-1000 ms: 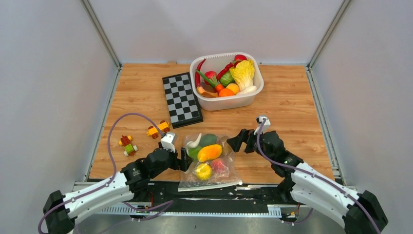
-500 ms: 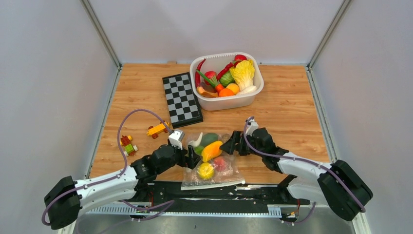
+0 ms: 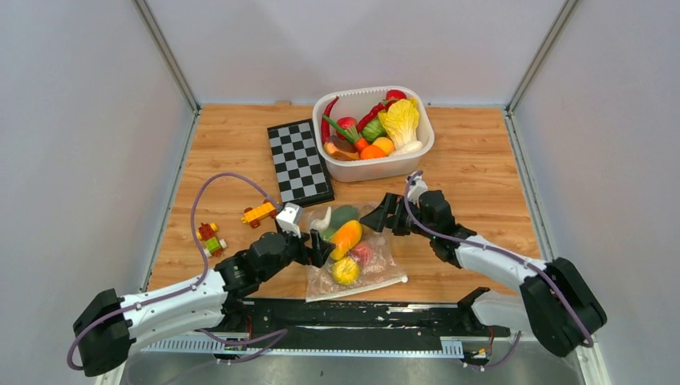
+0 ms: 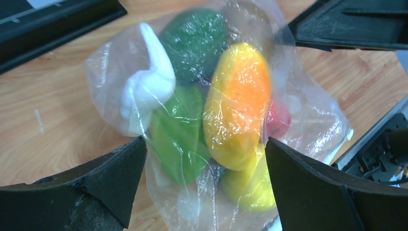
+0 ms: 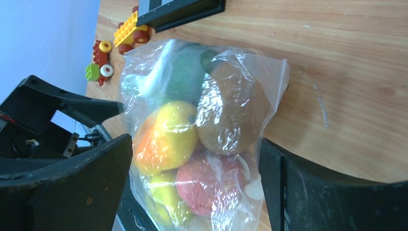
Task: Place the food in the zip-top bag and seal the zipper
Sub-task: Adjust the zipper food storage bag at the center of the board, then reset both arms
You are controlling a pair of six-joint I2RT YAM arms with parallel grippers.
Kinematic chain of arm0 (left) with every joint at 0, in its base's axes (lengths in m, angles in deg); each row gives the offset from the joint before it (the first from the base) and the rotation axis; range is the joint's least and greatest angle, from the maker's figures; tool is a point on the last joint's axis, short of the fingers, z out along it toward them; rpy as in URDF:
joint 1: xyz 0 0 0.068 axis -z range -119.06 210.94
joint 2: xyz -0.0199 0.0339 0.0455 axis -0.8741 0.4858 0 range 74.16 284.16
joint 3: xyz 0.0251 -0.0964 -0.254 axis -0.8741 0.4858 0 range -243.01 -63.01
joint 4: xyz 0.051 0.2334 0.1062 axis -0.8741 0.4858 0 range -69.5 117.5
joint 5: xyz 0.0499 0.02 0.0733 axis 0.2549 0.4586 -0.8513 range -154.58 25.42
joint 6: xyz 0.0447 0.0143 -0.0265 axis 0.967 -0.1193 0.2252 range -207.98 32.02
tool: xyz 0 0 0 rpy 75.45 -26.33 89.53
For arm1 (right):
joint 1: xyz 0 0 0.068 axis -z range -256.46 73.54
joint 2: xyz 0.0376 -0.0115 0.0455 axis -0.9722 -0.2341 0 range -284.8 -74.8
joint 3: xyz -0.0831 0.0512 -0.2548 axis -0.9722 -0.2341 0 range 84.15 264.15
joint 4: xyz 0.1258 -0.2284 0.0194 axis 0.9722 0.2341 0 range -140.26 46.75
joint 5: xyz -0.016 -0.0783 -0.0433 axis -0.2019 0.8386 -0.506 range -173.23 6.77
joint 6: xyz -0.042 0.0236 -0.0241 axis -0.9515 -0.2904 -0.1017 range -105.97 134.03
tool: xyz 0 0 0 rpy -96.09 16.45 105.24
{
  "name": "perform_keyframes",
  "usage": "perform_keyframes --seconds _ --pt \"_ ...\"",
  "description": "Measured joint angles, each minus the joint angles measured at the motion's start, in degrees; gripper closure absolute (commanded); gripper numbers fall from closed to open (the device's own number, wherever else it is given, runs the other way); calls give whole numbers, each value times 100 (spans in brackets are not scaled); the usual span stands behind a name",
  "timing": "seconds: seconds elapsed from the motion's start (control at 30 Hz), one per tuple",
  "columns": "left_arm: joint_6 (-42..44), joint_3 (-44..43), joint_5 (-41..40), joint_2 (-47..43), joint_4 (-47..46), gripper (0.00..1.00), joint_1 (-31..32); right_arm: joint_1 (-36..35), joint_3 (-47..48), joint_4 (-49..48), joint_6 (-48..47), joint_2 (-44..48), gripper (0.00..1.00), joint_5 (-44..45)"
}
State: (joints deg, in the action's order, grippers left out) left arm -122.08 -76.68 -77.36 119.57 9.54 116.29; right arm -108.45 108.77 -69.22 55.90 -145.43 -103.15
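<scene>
My left gripper (image 3: 319,249) and right gripper (image 3: 381,220) stand wide open either side of the food-filled zip-top bag (image 3: 377,265), with the chessboard (image 3: 299,163), white tub (image 3: 417,156) and brick cars (image 3: 259,213) lying beyond.

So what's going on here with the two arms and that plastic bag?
Two robot arms are working on a zip-top bag lying on the table near their bases. It already holds several pieces of toy food. The left gripper and the right gripper are both open, with fingers on either side of the bag from opposite ends and neither clamped on it. More toy pieces sit in the white tub at the back. Whether the zipper is sealed can't be told.
</scene>
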Motion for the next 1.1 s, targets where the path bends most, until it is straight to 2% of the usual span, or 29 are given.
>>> perform_keyframes --seconds 0.13,0.33,0.6,0.9,0.97,1.1 --pt "74 -142 -420 -601 590 0 0 20 22 868 -295 894 0 682" --pt "247 -645 -1222 -1405 1808 0 0 201 400 2090 -1034 2260 0 2262" --pt "664 -1473 -1958 -1690 2855 0 0 358 1054 2708 -2105 3021 0 3788" --pt "1578 -2291 -2459 -1414 3115 0 -50 358 1698 2697 -3698 3021 0 3858" --pt "1773 -2498 -2455 -1252 3134 0 -186 358 1895 2763 -4009 2929 0 3746" --pt "1921 -2695 -2076 -1097 3136 0 -953 358 2074 2977 -4304 2830 0 3604"
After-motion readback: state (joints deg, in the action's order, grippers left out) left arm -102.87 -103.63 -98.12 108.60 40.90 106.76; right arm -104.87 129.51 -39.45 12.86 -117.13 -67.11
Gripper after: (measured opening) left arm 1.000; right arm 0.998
